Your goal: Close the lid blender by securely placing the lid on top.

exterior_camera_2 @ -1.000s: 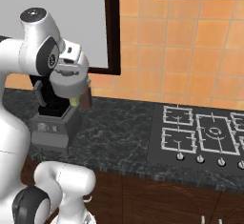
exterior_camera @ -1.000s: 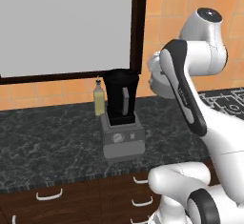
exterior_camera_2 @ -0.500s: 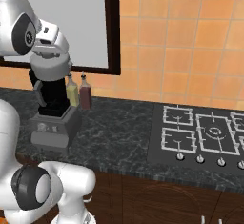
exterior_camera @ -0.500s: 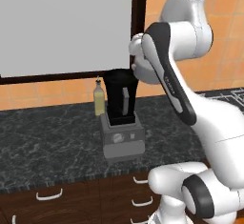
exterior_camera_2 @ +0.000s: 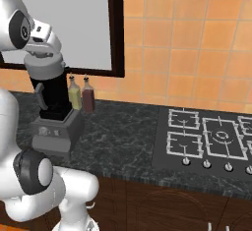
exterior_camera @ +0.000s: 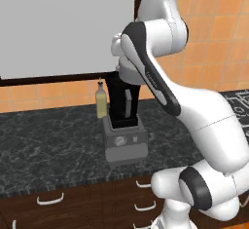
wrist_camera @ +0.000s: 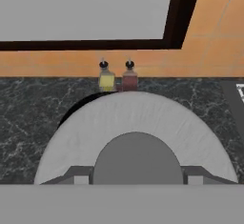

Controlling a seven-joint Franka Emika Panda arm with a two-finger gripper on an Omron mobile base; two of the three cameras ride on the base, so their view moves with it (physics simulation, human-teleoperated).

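Looking along the claw (wrist_camera: 136,180), we see it partly closed on the knob of the lid (wrist_camera: 138,123), fingers pressed to either side. The lid sits over the dark rim of the blender (exterior_camera_2: 51,100), which stands on the table (exterior_camera_2: 123,131).

Round light-grey lid (wrist_camera: 143,123) with darker central knob (wrist_camera: 137,158) sits between two grey fingers (wrist_camera: 76,175) gripping knob. Black blender jar rim (wrist_camera: 78,106) peeks out at lid's far-left edge. Beyond, on dark marbled counter (wrist_camera: 28,118): yellowish bottle (wrist_camera: 106,77) left, close to dark-red bottle (wrist_camera: 129,77) right, against orange tiled wall (wrist_camera: 209,51). Dark-framed grey window (wrist_camera: 86,8) above.
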